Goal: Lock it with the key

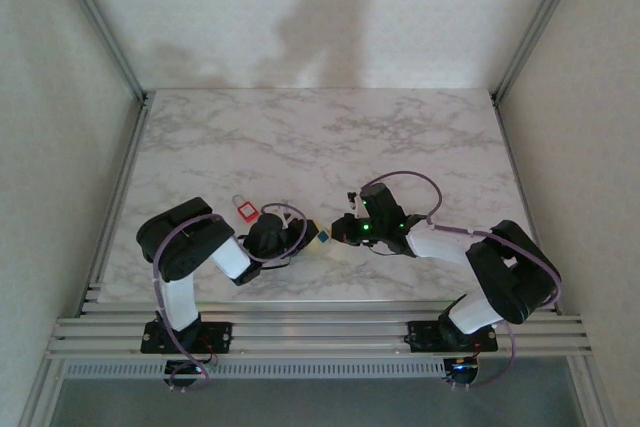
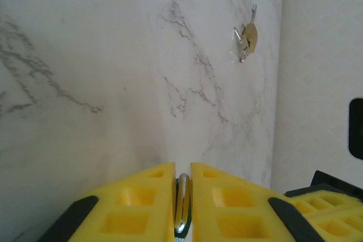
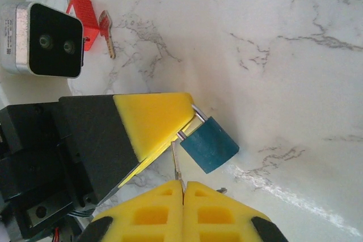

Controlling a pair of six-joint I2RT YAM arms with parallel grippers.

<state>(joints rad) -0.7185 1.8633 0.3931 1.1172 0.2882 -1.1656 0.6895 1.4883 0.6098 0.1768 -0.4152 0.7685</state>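
Right tool pinches the key by the blue padlock; left wrist view shows left tool pinching its shackle.

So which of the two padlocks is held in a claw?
The blue padlock: the left claw holds it, while the red padlock lies loose on the table.

- The left arm and the right arm were black with white tubes.
- Thin purple cables looped along them.
- A tiny green light glowed on the right arm.
- The left gripper and the right gripper had bright yellow fingers with square dents and black sides.
- A black camera box with a silver edge had two round eyes.
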